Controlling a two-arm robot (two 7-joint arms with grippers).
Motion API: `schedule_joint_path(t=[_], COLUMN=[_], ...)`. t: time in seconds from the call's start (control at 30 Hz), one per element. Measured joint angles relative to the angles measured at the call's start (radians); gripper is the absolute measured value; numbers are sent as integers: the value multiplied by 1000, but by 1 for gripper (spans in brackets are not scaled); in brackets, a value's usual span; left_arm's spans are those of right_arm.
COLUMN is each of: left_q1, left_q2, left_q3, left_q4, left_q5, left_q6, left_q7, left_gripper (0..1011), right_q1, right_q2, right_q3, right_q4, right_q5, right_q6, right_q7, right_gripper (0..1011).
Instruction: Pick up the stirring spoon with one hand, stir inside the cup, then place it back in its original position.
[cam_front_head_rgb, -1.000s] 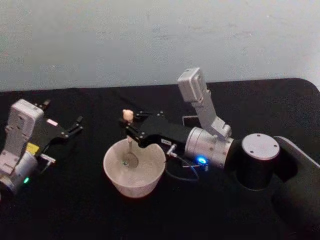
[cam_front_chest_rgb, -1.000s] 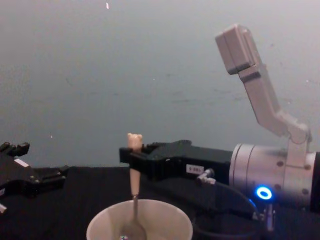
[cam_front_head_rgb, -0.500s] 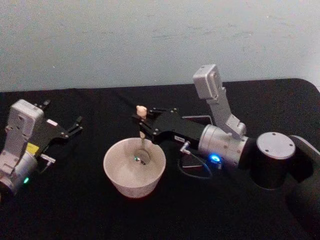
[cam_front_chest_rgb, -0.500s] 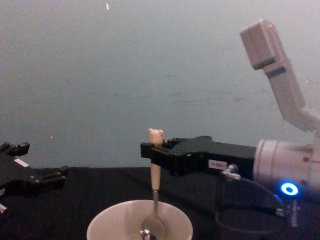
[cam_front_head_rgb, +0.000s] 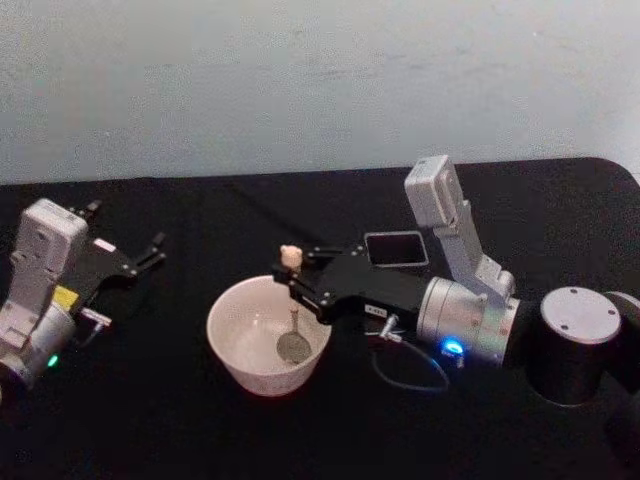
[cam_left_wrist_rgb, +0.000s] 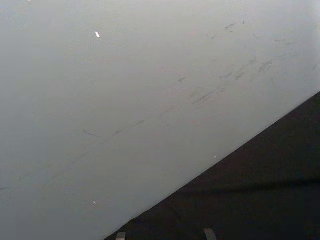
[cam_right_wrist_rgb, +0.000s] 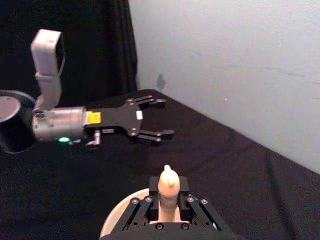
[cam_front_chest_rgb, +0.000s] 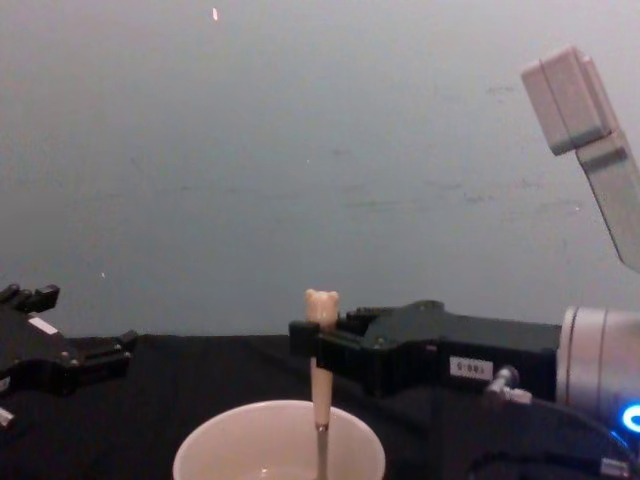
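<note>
Head view, looking down on a black table (cam_front_head_rgb: 150, 425). Near centre, wide round cream-white cup (cam_front_head_rgb: 262, 378) w/ stirring spoon (cam_front_head_rgb: 292, 346) standing in it. Long axis near vertical: bear head up, metal bowl down, low inside the cup and toward its right side. Looks just as upright from the chest view, w/ hardly any lean.

Spoon bowl cut off by the bottom edge in the chest view. Stem thin and hard to trace against the cup's inside. Can't tell whether the bowl touches the cup floor. Mid-handle hidden betw. the gripper fingers.

Right gripper (cam_front_head_rgb: 291, 276) over the cup's right rim, fingers clamped on the beige handle just below the bear head, one each side. Reaches in from the right, roughly level w/ the table: black fingers fwd, silver wrist w/ blue light behind, grey camera block sticking up at an angle.

Just behind the right arm, dark grey square holder (cam_front_head_rgb: 396, 248), lying flat on the table.

Left gripper (cam_front_head_rgb: 150, 252) at far left, well apart from the cup, low over the table, pointing toward centre. Fingers spread apart, clearest from the right wrist view. Left wrist view: pale scuffed wall and a dark wedge of table.
</note>
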Motion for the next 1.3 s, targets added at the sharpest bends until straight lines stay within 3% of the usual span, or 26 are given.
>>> schedule_joint_path(t=[0.3,0.73,0.97,1.3], left_q1=[0,0,0,0], left_q2=[0,0,0,0], left_q3=[0,0,0,0], left_q4=[0,0,0,0], left_q5=[0,0,0,0], left_q6=[0,0,0,0], left_q7=[0,0,0,0], left_gripper=[1001,1001,1002,1001], right_q1=[-12,19,45,64], right_q2=[7,-41,-91,-122], right_q3=[-29,-63,-57,-25], right_q4=[-35,-6,46,97], right_q5=[7,-3,-25,-45], right_q6=[5,-3,-13,-17], right_q7=[10,-7,-56,-94], right_gripper=[218,218,218,218])
